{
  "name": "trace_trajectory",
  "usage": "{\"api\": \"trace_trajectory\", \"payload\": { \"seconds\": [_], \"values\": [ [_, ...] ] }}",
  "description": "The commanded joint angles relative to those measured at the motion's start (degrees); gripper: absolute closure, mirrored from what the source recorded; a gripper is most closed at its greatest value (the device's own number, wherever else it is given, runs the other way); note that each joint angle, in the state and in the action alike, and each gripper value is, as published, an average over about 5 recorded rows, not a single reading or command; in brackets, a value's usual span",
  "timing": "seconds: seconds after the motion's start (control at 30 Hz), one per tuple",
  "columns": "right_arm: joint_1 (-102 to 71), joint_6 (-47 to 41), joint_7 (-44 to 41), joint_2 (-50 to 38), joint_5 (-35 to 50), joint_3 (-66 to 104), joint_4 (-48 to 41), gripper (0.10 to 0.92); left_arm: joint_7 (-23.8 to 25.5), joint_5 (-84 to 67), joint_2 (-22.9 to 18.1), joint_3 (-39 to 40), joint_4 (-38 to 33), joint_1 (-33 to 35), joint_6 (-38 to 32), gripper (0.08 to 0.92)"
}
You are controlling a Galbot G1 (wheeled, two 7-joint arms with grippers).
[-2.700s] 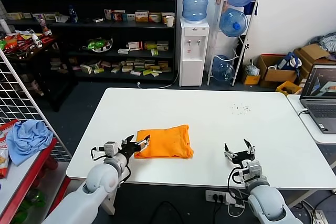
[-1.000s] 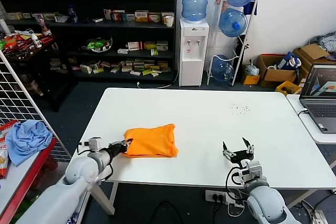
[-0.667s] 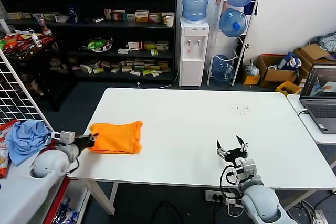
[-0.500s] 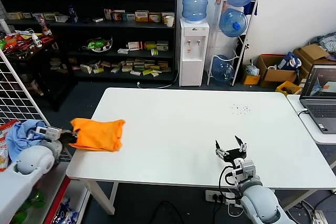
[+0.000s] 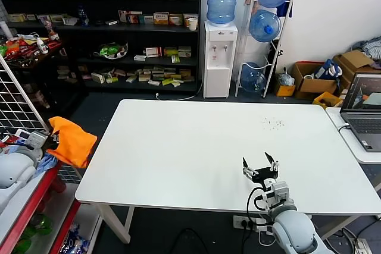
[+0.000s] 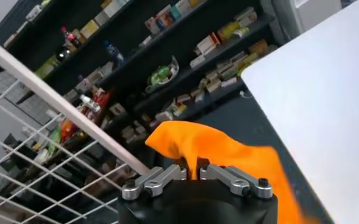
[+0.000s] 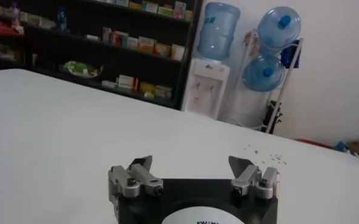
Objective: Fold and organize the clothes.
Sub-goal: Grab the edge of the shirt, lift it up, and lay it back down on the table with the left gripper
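- The bright orange soft-fabric T-shirt (image 5: 71, 141) hangs bunched in the air just off the left edge of the white rectangular worktop (image 5: 196, 147), clear of its surface and level with the middle of that edge
- The left gripper (image 5: 50, 141) holds the shirt by one bunched end — in the left wrist view its two metal fingers (image 6: 158, 179) are pressed together with a peak of orange cloth (image 6: 216, 152) pinched between them, and the rest of the fabric trails away towards the table
- That left arm reaches outward beyond the worktop's left edge, its pale rounded forearm low at the picture's edge in the head view
- Below and beside the hanging shirt, a light blue crumpled cloth (image 5: 43, 163) lies on the red-edged side shelf (image 5: 30, 197); the orange fabric partly covers it from this angle, and I cannot tell whether the two touch
- A white wire-grid panel (image 5: 18, 96) stands tilted behind the left gripper, also seen in the left wrist view (image 6: 51, 103)
- The right gripper (image 5: 260, 171) sits above the worktop near its front edge, towards the front-right corner; its fingers are spread wide apart with nothing between them, as the right wrist view (image 7: 193, 175) shows plainly
- A scatter of small dark specks (image 5: 273, 123) marks the worktop towards its far-right corner
- An open grey laptop (image 5: 363, 111) rests on a separate white table beyond the right edge — well apart from both grippers
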Motion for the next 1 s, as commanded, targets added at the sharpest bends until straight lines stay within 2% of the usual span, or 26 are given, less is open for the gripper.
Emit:
{"api": "trace_trajectory", "payload": {
  "seconds": [0.03, 0.17, 0.47, 0.6, 0.83, 1.0],
  "values": [
    [-0.5, 0.1, 0.0, 0.5, -0.7, 0.3, -0.5, 0.203, -5.6, -3.5, -10.0, 2.4, -8.1, 1.9, 0.7, 0.838],
    [-0.9, 0.2, 0.0, 0.6, -0.8, 0.9, -0.9, 0.203, -9.2, -7.0, -14.4, 3.9, -9.8, 1.6, 1.2, 0.838],
    [-1.2, 0.4, 0.0, 0.7, -1.8, 1.9, -0.9, 0.203, -15.3, -16.1, -20.5, 6.2, -17.1, 0.9, 4.6, 0.838],
    [-0.9, 0.5, 0.0, 0.7, -2.3, 2.0, -1.2, 0.203, -17.1, -17.0, -25.5, 8.1, -18.0, 1.6, 4.7, 0.838],
    [-2.2, 2.3, -0.3, -0.4, -2.1, 3.5, -0.7, 0.203, -17.9, -10.4, -39.4, 11.9, -10.3, 1.7, 1.2, 0.838],
    [-4.0, 4.1, -0.9, -0.9, -1.8, 5.1, -0.4, 0.203, -17.9, -3.9, -53.4, 14.1, -4.4, 0.6, -2.0, 0.838]
  ]
}}
